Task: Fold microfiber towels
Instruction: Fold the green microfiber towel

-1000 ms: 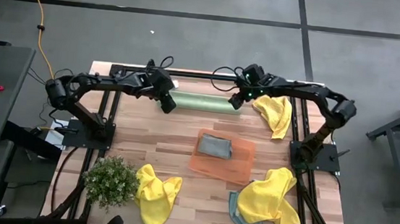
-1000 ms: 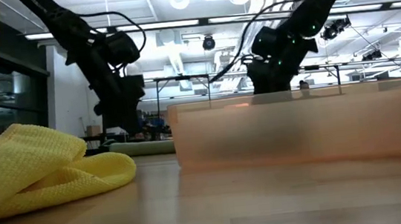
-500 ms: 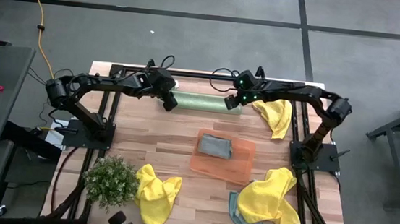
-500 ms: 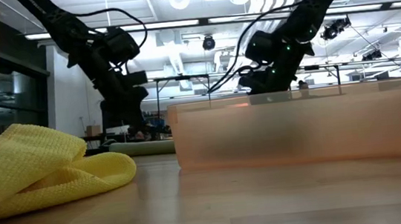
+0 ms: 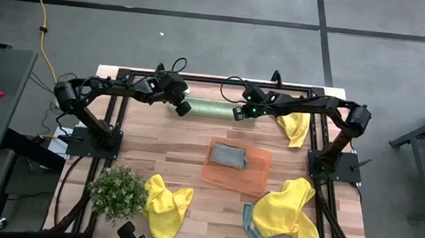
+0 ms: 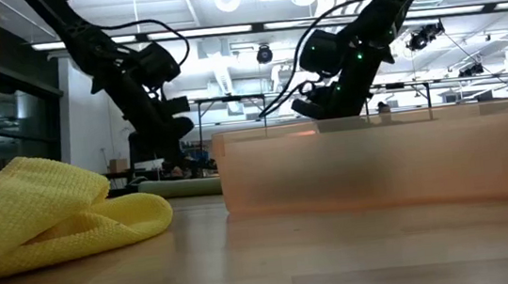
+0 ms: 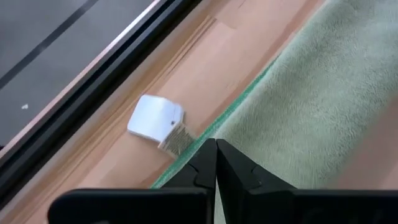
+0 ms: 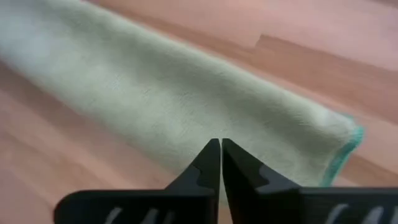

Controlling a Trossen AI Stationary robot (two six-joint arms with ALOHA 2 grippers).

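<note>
Both claws are shut above one pale green towel at the table's far edge: the left gripper is over its left end, the right gripper over its right end. The towel lies folded into a long strip, its long axis along that edge. Three yellow towels show: one at the far right corner, two near the front edge. One grey-blue towel rests in the orange bin. A teal towel is mostly hidden under yellow cloth.
</note>
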